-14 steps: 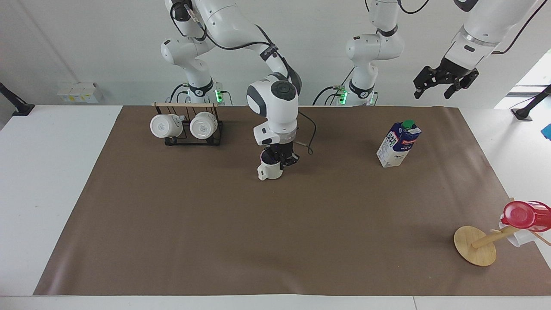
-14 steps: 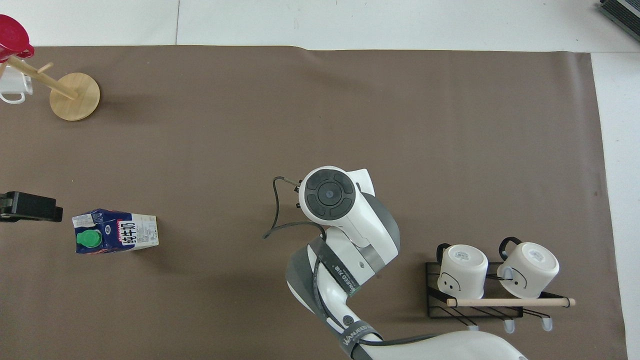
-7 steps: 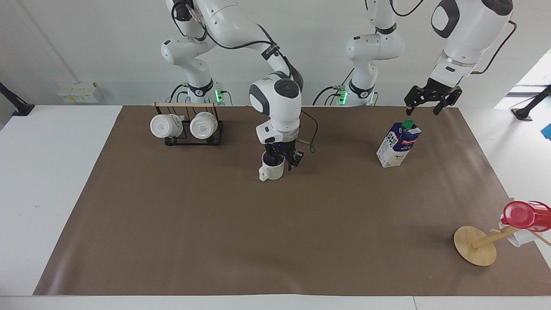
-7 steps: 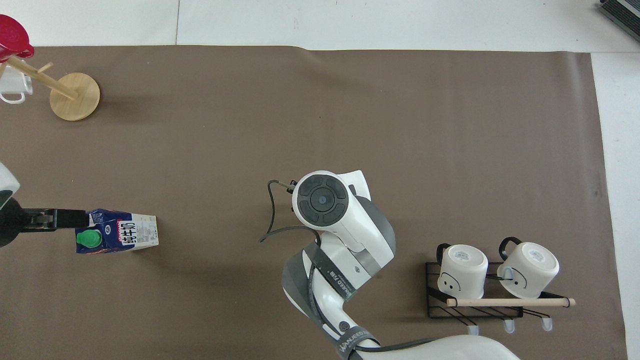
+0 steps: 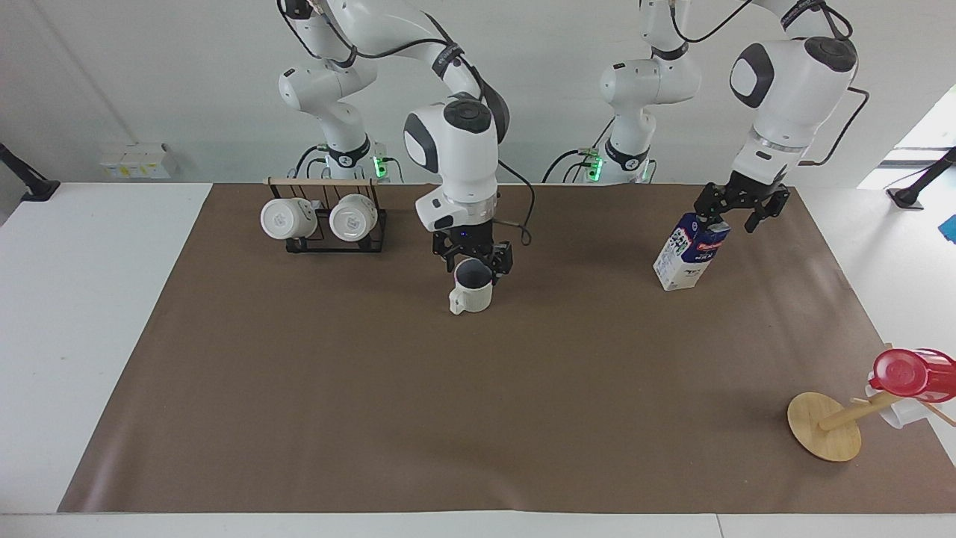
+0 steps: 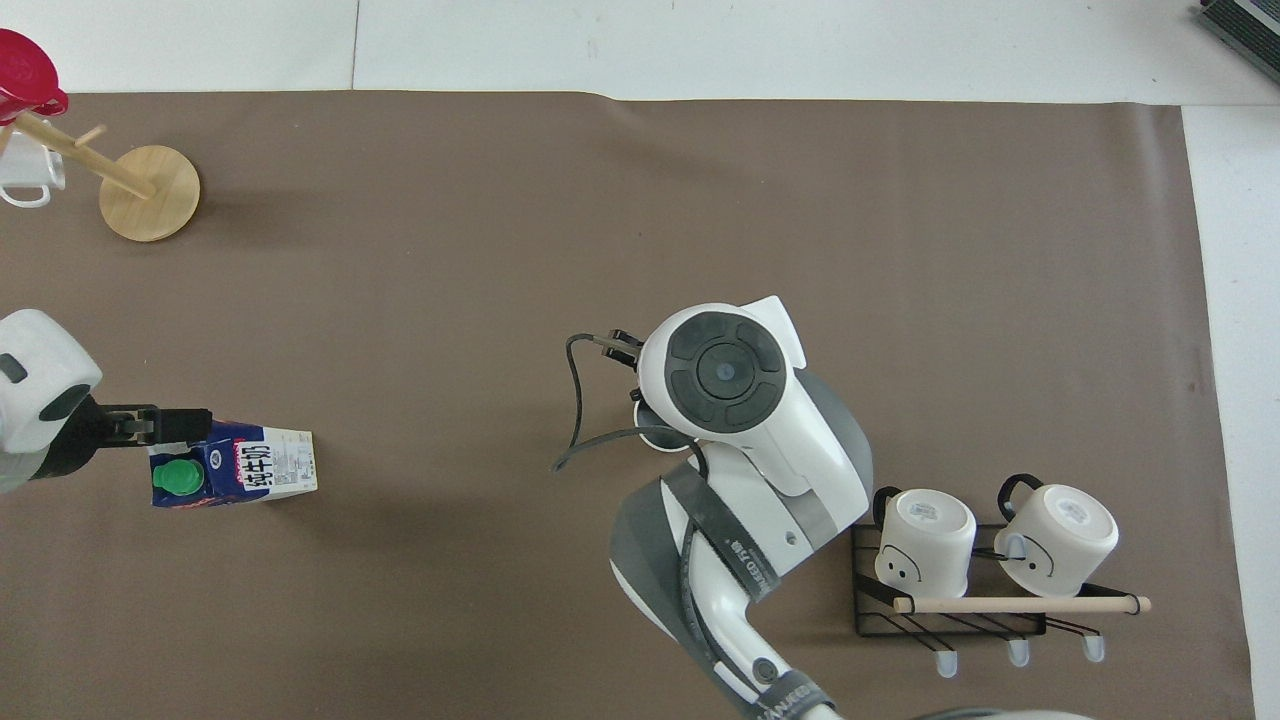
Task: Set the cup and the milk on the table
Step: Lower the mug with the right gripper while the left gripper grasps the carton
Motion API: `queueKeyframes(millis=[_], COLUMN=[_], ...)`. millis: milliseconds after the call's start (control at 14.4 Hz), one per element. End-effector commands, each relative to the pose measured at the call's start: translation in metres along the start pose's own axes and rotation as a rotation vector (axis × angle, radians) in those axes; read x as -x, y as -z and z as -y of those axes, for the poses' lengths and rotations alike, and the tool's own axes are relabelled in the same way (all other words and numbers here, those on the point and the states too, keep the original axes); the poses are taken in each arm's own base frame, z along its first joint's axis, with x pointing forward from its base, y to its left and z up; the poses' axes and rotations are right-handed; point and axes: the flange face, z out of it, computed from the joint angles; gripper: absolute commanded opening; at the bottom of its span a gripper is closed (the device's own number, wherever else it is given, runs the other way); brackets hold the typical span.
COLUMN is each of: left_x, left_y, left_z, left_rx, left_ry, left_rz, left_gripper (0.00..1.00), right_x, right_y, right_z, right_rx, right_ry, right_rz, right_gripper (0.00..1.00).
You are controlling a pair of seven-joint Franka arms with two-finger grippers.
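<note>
The cream-white ceramic mug with a greyish-purple inside (image 5: 472,288) stands upright on the wide brown paper-like sheet covering the white table (image 5: 373,388), just above the centre of the facing view, its squarish handle pointing toward the lower left of the frame. The right gripper (image 5: 473,256) hangs just above its rim with fingers spread wide, holding nothing. In the right part of the frame the small white and dark blue gable-top milk carton with a red label (image 5: 691,250) stands on the sheet, leaning slightly. The left gripper (image 5: 739,205) is at its top, fingers apart around the gable; the green cap shows in the overhead view (image 6: 178,477).
</note>
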Motion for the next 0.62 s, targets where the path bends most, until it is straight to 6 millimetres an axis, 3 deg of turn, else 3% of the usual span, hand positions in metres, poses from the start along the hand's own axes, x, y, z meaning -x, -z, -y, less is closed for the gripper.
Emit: queueKeyframes(millis=[0,556], left_x=[0.005,0.009], left_y=[-0.022,-0.023], left_z=[-0.001,-0.005], left_rx=[-0.015,-0.013], left_ry=[-0.026,-0.034], left_rz=[0.001,0.032], left_gripper=[1.0,1.0], right_x=[-0.017,-0.08], right_y=[0.026,0.06], right_z=[-0.034,-0.133], right_rx=[0.02,0.074], right_ry=[0.054,0.09], right_rz=[0.025,0.075], right_gripper=[1.0,1.0])
